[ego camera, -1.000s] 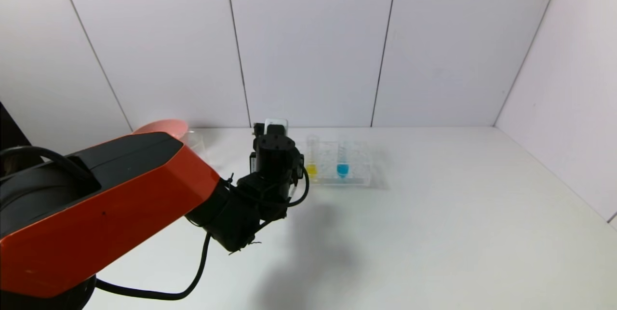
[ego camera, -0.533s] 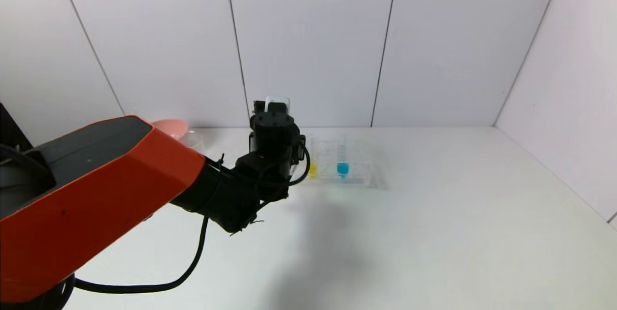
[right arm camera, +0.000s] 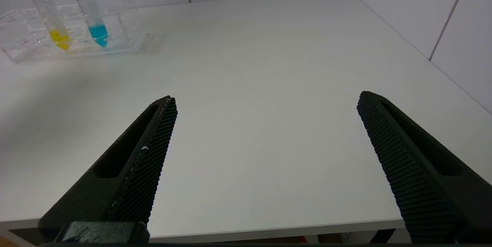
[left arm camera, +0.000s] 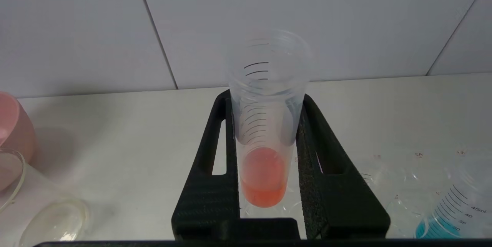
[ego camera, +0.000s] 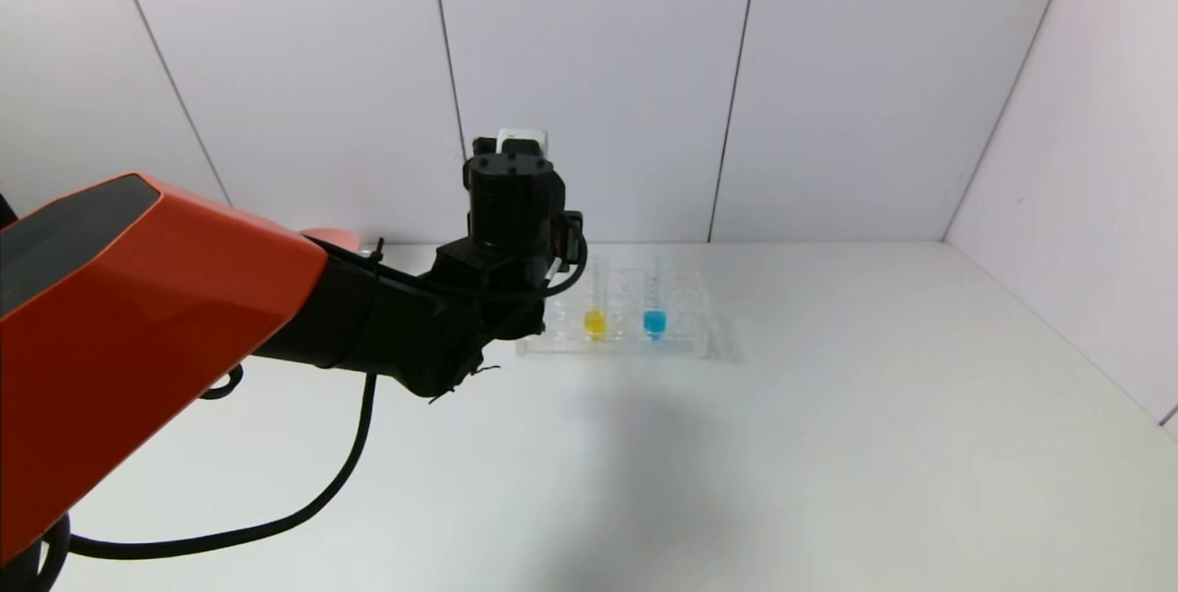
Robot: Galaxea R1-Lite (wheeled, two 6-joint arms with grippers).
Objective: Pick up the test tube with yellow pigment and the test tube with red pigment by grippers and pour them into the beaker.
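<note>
Left hand (left arm camera: 265, 139) clamped on red pigment tube (left arm camera: 265, 135), upright between 2 fingers (left arm camera: 207, 185); right hand (right arm camera: 265, 151) apart.

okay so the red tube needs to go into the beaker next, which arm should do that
The left. The left gripper is already shut on the test tube with red pigment, raised above the table, and the beaker lies on its side of the scene. The right gripper hangs open and empty near the table's front edge.

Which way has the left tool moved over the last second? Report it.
Yes. The left tool, shut on the red test tube, has risen, its top now against the back wall above the table edge.
</note>
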